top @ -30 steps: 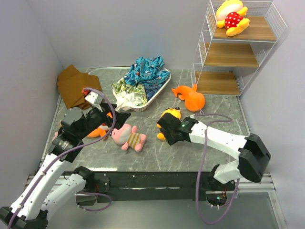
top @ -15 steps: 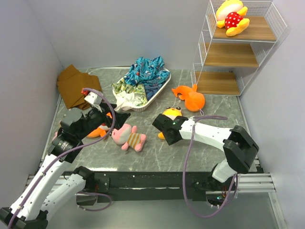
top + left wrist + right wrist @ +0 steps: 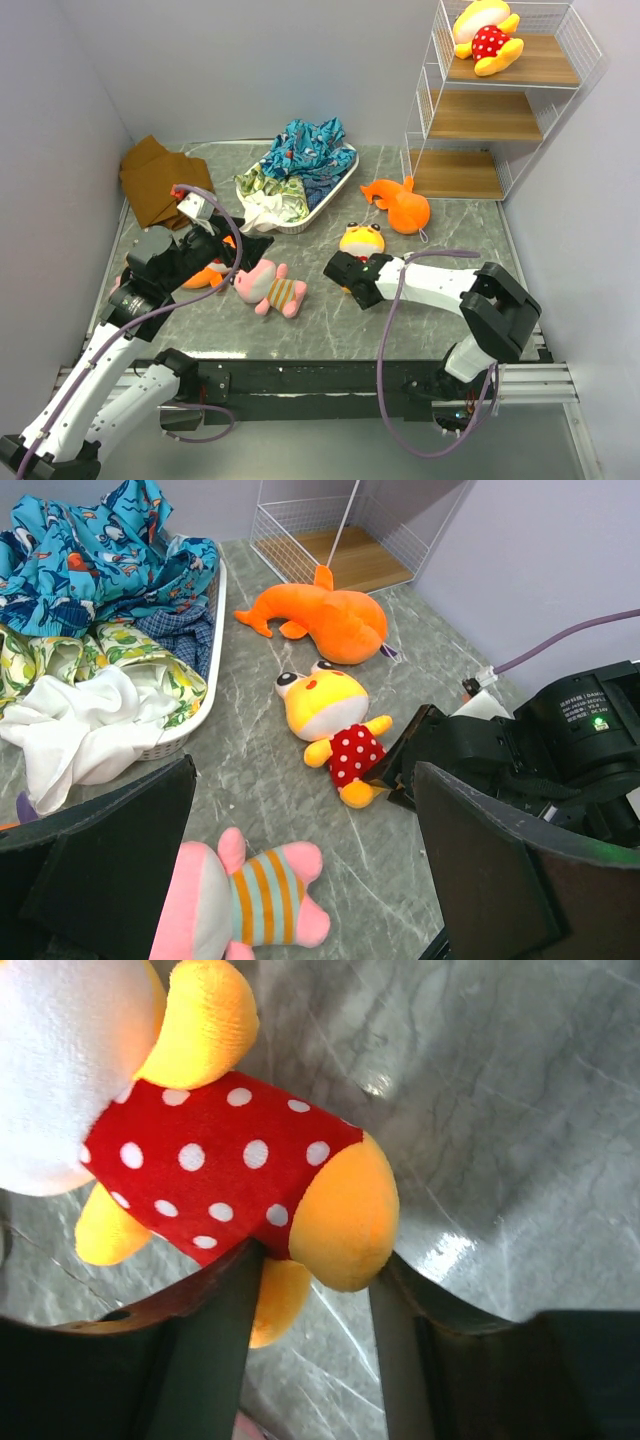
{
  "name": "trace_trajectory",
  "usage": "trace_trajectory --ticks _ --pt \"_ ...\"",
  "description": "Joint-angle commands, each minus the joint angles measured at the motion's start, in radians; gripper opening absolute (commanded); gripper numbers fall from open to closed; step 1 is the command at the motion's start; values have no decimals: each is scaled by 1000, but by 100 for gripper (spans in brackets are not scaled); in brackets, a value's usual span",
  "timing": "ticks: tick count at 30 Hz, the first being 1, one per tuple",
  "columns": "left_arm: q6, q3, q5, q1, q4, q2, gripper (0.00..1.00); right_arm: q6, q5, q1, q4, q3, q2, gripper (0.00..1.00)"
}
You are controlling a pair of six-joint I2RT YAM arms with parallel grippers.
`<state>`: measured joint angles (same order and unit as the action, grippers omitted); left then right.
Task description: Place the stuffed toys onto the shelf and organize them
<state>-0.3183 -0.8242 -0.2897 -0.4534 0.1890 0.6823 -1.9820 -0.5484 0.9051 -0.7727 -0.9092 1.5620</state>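
A yellow toy (image 3: 362, 240) with a red dotted body (image 3: 215, 1175) lies flat on the table. My right gripper (image 3: 346, 267) is at its near end and is closing, about half open. One yellow foot (image 3: 345, 1222) sits between the fingertips and touches them. A pink striped toy (image 3: 272, 288) lies just in front of my left gripper (image 3: 252, 250), whose jaws are wide open and empty above it (image 3: 300, 880). An orange shark (image 3: 400, 205) lies near the shelf (image 3: 500, 115). Another yellow toy (image 3: 485, 38) sits on the top board. An orange toy (image 3: 207, 275) shows partly under my left arm.
A white tray (image 3: 338, 190) holds a blue-patterned cloth heap (image 3: 300, 160) at the back centre. A brown folded cloth (image 3: 155, 180) lies at the back left. The shelf's two lower boards are bare. Grey walls stand on the left and right.
My right gripper has drawn back toward the near edge, off the yellow toy's body to its foot; the toy's head now shows fully. The left arm has not moved.
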Motion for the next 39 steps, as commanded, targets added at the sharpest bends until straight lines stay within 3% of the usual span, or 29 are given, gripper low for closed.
trace_trajectory --ticks 1,2,4,6,15,21,25,30,33,39 --pt "13 -3 4 -5 -25 -10 96 -52 -120 0 -24 38 -6 45" --pt "13 -1 6 -5 -23 -10 96 -52 -127 0 -19 55 -8 41" --pt "13 -3 9 -5 -23 -12 97 -31 -139 0 16 78 -25 11" --pt "13 -3 11 -5 -23 -13 96 -15 -151 2 27 107 -48 0" --pt "13 0 9 -7 -28 -20 96 67 -245 41 -206 41 -313 0" --pt "13 -1 9 -7 -26 -15 96 309 -324 40 -246 -88 -476 0" --pt "13 0 12 -7 -28 -15 96 630 -409 18 -174 -216 -536 0" --pt "15 -1 15 -7 -23 -12 97 1071 -434 -181 -27 -424 -565 0" --pt "16 0 20 -10 -23 -12 96 1312 -391 -320 154 -491 -597 0" --pt "18 0 26 -11 -22 -9 96 1624 -351 -512 485 -602 -594 0"
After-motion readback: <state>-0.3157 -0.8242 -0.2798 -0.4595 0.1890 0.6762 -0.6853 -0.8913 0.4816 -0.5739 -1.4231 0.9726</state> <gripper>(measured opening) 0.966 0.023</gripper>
